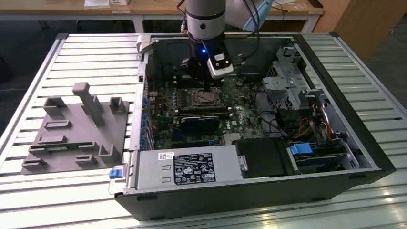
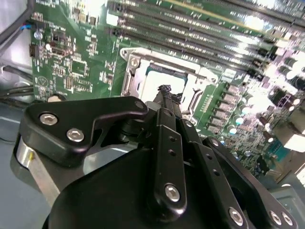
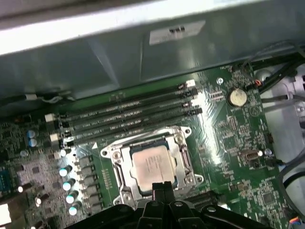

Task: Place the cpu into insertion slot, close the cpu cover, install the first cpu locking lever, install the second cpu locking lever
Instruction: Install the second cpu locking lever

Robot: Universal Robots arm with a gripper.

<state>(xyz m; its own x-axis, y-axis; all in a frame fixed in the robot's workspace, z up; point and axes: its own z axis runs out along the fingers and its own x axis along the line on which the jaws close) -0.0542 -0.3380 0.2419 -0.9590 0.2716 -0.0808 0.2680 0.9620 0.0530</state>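
Silver-grey and square, the thin metal-faced cpu [image 3: 153, 165] already lies flat in the dark-framed square insertion slot [image 3: 119, 174] on the green motherboard [image 3: 228, 138], inside the open black computer case [image 1: 356, 143] that rests on the slatted metal tabletop [image 1: 95, 52]. The thin silver-grey cpu cover [image 3: 183, 157] with its square window seems to lie down around the chip, though I cannot tell whether it is fully seated or latched.

My black end effector [image 3: 162, 186] hangs just above the socket edge nearest my wrist, its two fingers [image 2: 167, 102] drawn together to a narrow tip, with nothing held between them that I can see. In the exterior view it stands over the socket near the case's back wall.

I judge the step in hand to be work on the cover or a locking lever. Doing it well calls for a straight, light press on the metal frame only, keeping the tip off the chip face and clear of the memory slots [image 3: 128, 112] just beside the socket.

Counted: one chip, one socket, one cover, two banks of long memory slots, one round coin battery [image 3: 237, 97]. On the tabletop beside the case sits one grey moulded fixture [image 1: 79, 131]. I cannot pick out the levers singly
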